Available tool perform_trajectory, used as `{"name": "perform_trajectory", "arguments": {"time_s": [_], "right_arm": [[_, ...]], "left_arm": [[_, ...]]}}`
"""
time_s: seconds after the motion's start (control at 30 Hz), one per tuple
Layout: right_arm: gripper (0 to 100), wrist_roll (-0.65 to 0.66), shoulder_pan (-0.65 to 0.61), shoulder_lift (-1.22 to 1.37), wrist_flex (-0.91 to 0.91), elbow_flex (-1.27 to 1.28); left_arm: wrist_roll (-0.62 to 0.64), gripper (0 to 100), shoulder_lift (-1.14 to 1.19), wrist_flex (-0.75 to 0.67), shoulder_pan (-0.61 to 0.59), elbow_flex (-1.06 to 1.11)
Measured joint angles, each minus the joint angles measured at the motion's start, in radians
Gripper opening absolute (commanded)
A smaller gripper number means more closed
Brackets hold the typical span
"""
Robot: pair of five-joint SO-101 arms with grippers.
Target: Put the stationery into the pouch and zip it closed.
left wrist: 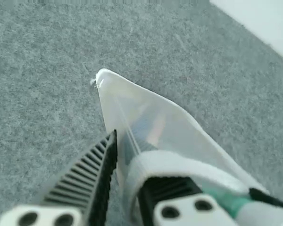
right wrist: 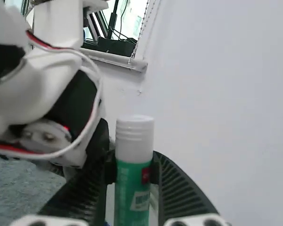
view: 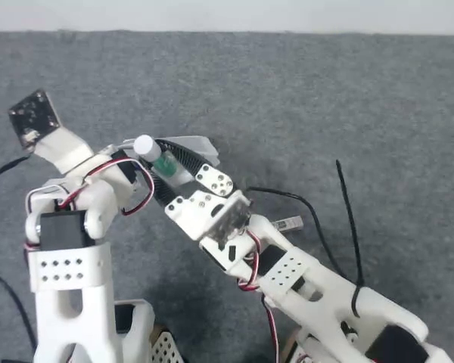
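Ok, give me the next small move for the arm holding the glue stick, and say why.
Probably tip the glue stick toward the pouch and ease it into the mouth. The right gripper is shut on the stick, and the left gripper holds the pouch close beside it in the high view. Whether the mouth is open wide enough cannot be told.

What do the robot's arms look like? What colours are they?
The left arm and right arm are chunky white plastic with black motor blocks and rows of little holes. Thin red, white and black wires loop at their joints, and a black cable trails beside the right arm. The left gripper and right gripper have black ribbed fingers.
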Motion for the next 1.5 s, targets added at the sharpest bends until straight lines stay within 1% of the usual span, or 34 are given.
{"name": "perform_trajectory", "arguments": {"time_s": [0.1,0.2,0.47,0.53,0.63,0.67,0.87,1.17,1.33,1.4,1.5], "right_arm": [[0.7,0.054,0.012,0.017,-0.041,0.014],[0.8,0.087,0.018,0.020,-0.044,0.021],[2.0,0.100,0.025,0.017,-0.052,0.052],[8.2,0.100,0.025,0.017,-0.052,0.052],[21.9,0.100,0.025,0.017,-0.052,0.052],[24.1,0.100,0.025,0.017,-0.052,0.061],[18.7,0.098,0.023,0.015,-0.054,0.110],[18.8,0.098,0.025,0.015,-0.054,0.115],[18.8,0.098,0.032,-0.094,-0.041,0.209],[18.8,0.098,0.037,-0.187,0.029,0.227],[18.8,0.098,0.046,-0.344,0.222,0.227]], "left_arm": [[0.000,1,0.000,0.000,0.002,0.000],[0.000,1,0.000,0.000,0.003,0.000],[0.000,1,0.000,0.000,0.003,0.000],[0.000,1,0.000,0.000,0.003,0.000],[0.000,1,0.000,0.000,0.003,0.000],[0.000,1,0.000,0.000,0.003,0.000],[0.000,1,0.000,0.000,0.005,0.017],[0.000,1,0.000,0.000,0.003,0.017],[0.000,1,0.000,0.000,0.003,0.017],[0.000,1,0.000,0.000,-0.005,0.017],[0.000,1,0.000,0.000,-0.038,0.015]]}}
